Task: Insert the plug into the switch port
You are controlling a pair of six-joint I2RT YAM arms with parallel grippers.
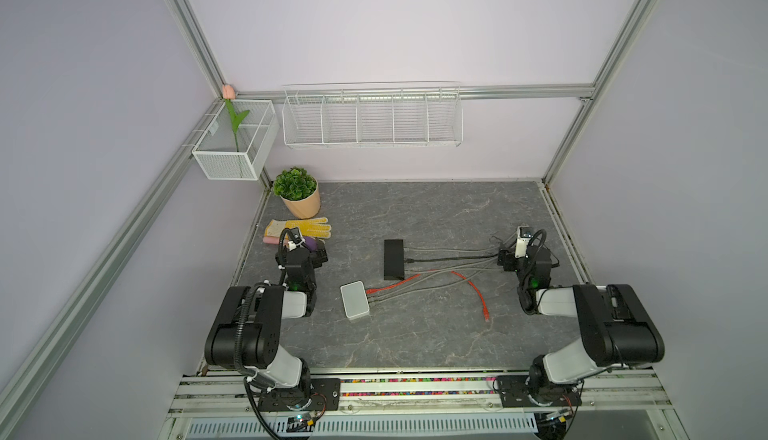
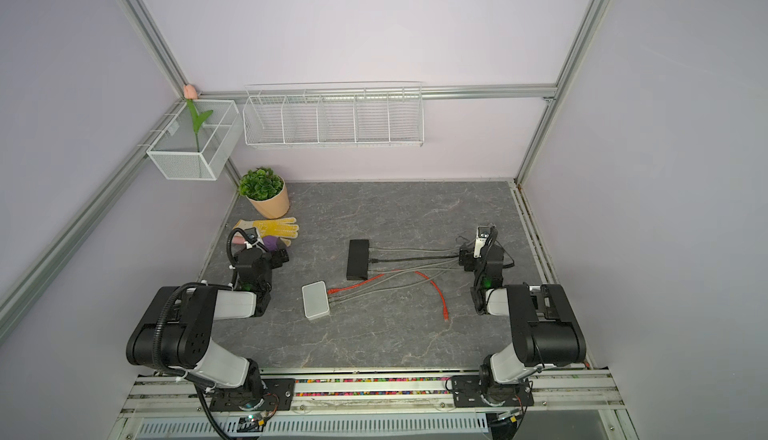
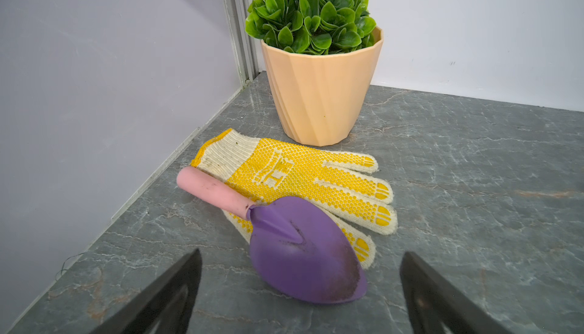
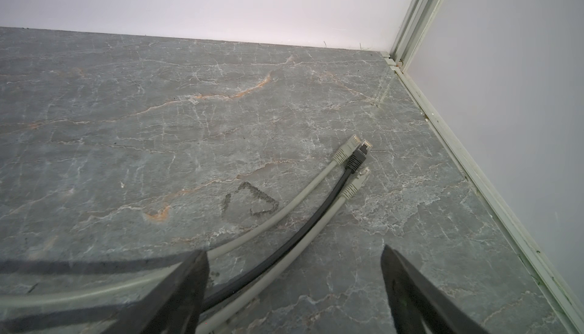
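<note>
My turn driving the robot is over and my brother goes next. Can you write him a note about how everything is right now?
Left gripper: open, empty, by the purple plastic trowel with pink handle, away from the job.
Right gripper: open, empty, above three loose cable ends: one black plug, two grey plugs.
Black rectangular switch box sits mid-table; white switch box sits in front. Cables run to both.
Red cable: one end at the white box, the other loose.
Done: nothing gripped yet.
Left: grasp a plug, insert it.

Left arm (image 1: 257, 325) and right arm (image 1: 602, 325) both folded, elbows raised, wrists low and pointing away from the bases. Left gripper (image 3: 301, 255): jaws wide apart, empty. Right gripper (image 4: 294, 252): jaws spread, holding nothing.
</note>
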